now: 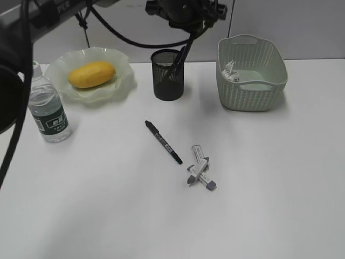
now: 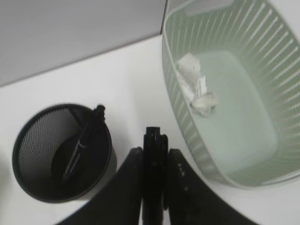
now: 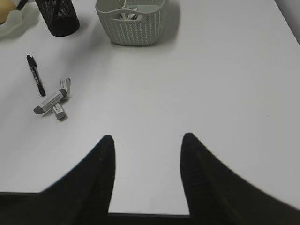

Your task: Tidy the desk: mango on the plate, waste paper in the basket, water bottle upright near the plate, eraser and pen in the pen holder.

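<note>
Left gripper [image 2: 153, 140] above desk [image 1: 108, 216], jaws narrow and clamped on a black pen [image 2: 154, 173]. Pen holder [image 2: 61, 152], holding another pen, just to its left; basket [image 2: 234, 93] with waste paper [image 2: 197, 86] just to its right. Right gripper [image 3: 147, 143] partly open, empty; erasers [image 3: 52, 101] far ahead-left.

The yellow-orange mango [image 1: 91, 74] is seen lying in the pale green ruffled plate [image 1: 121, 85], with the water bottle [image 1: 48, 110] set upright just beside it. The crumpled waste paper [image 2: 197, 89] is contained in the green woven-look basket [image 1: 272, 81]. 1 pen [image 2: 83, 143] is leaned inside the black mesh pen holder [image 1: 168, 86]; another pen [image 1: 163, 141] and 3 crossed erasers [image 1: 200, 172] are left flat on the white counter [image 1: 108, 205]
</note>
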